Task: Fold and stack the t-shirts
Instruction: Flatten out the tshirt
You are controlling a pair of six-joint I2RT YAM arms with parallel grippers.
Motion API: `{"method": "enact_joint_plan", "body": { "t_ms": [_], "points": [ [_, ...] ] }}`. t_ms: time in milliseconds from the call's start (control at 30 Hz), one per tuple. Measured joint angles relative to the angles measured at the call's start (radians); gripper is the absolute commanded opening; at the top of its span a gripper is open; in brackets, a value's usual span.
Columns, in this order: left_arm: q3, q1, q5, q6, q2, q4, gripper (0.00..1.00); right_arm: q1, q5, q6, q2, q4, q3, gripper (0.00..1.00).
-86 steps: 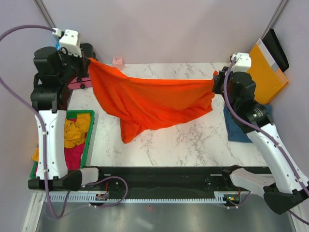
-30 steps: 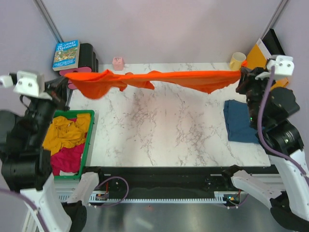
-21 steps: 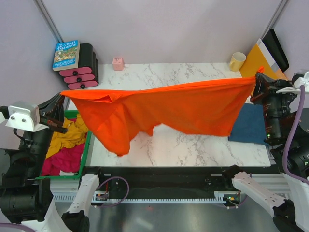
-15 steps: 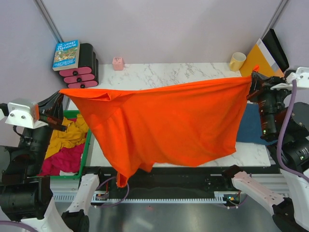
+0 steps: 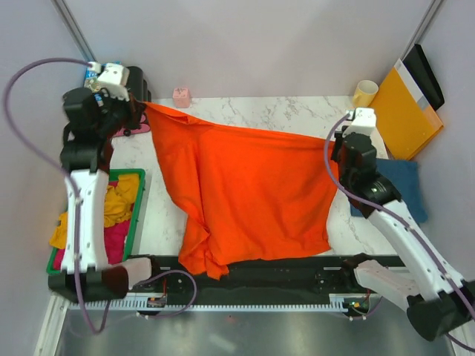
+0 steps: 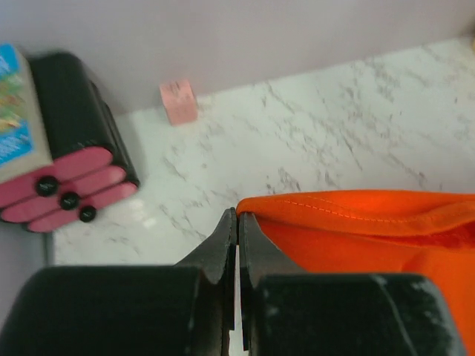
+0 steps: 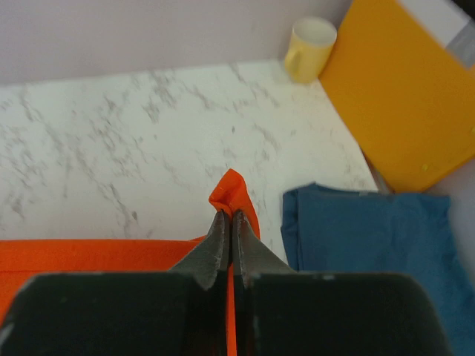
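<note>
The orange-red t-shirt (image 5: 245, 189) hangs spread over the marble table, its lower edge draped past the near table edge. My left gripper (image 5: 141, 104) is shut on its far-left corner (image 6: 256, 202) near the table's back left. My right gripper (image 5: 334, 142) is shut on its right corner (image 7: 230, 193), held above the table. The folded denim-blue t-shirt (image 5: 404, 189) lies on the table at the right, partly under my right arm; it shows in the right wrist view (image 7: 371, 237).
A green bin (image 5: 137, 215) of yellow and pink clothes stands left of the table. A black-and-pink stack (image 6: 67, 178) with a book and a small pink block (image 5: 180, 96) are at the back left. A yellow mug (image 5: 364, 93) and an orange-yellow envelope (image 5: 404, 111) are at the back right.
Both arms swung the shirt from high and near the camera back down and forward. It now drapes over the table, with my grippers lower and farther back.
</note>
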Motion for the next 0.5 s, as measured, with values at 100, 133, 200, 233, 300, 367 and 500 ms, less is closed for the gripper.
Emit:
{"method": "enact_joint_plan", "body": {
  "t_ms": [100, 133, 200, 233, 300, 367, 500],
  "points": [
    [-0.076, -0.006, 0.026, 0.000, 0.187, 0.058, 0.02, -0.071, -0.041, 0.053, 0.106, 0.072, -0.124, 0.00],
    [-0.095, -0.013, 0.026, 0.000, 0.246, 0.067, 0.02, -0.091, -0.051, 0.067, 0.143, 0.084, -0.140, 0.00],
    [-0.111, -0.029, 0.026, 0.005, 0.346, 0.075, 0.02, -0.134, -0.066, 0.102, 0.234, 0.120, -0.148, 0.00],
    [-0.111, -0.043, 0.024, 0.011, 0.391, 0.083, 0.02, -0.154, -0.072, 0.117, 0.287, 0.148, -0.147, 0.00],
    [-0.108, -0.069, 0.014, 0.023, 0.468, 0.100, 0.02, -0.186, -0.077, 0.141, 0.395, 0.181, -0.121, 0.00],
    [-0.079, -0.090, -0.002, 0.032, 0.530, 0.111, 0.02, -0.206, -0.080, 0.154, 0.505, 0.191, -0.064, 0.00],
    [0.064, -0.122, -0.040, 0.037, 0.681, 0.143, 0.02, -0.228, -0.085, 0.160, 0.711, 0.209, 0.105, 0.00]
  ]
}}
